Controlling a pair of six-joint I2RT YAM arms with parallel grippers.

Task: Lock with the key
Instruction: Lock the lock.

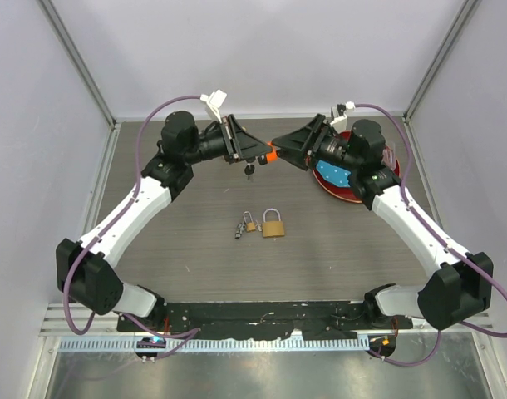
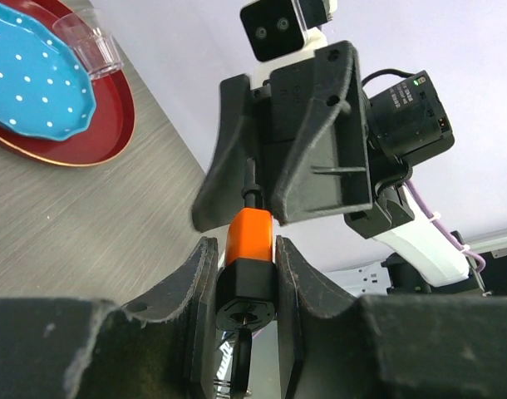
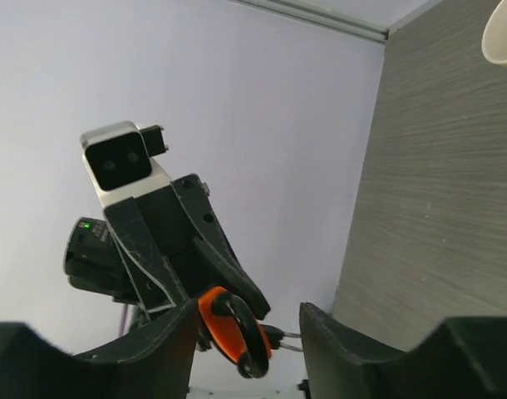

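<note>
An orange padlock [image 1: 271, 155] with a black base is held in the air above the table's far middle, between both arms. My left gripper [image 2: 247, 249] is shut on the black base of the padlock [image 2: 253, 237], one finger on each side. A dark key [image 2: 239, 353] sticks in the keyhole underneath and hangs down [image 1: 250, 170]. My right gripper [image 3: 249, 320] faces it from the right with its jaws open. The lock's black shackle [image 3: 253, 328] lies between its fingers, close to the left one, with a clear gap to the right one.
Two brass padlocks lie mid-table, a larger one [image 1: 273, 224] and a small one [image 1: 249, 223] with a bunch of keys [image 1: 239, 231]. A red plate [image 1: 353, 193] with a blue dish [image 2: 33, 79] and a clear cup [image 2: 87, 41] sits at the back right.
</note>
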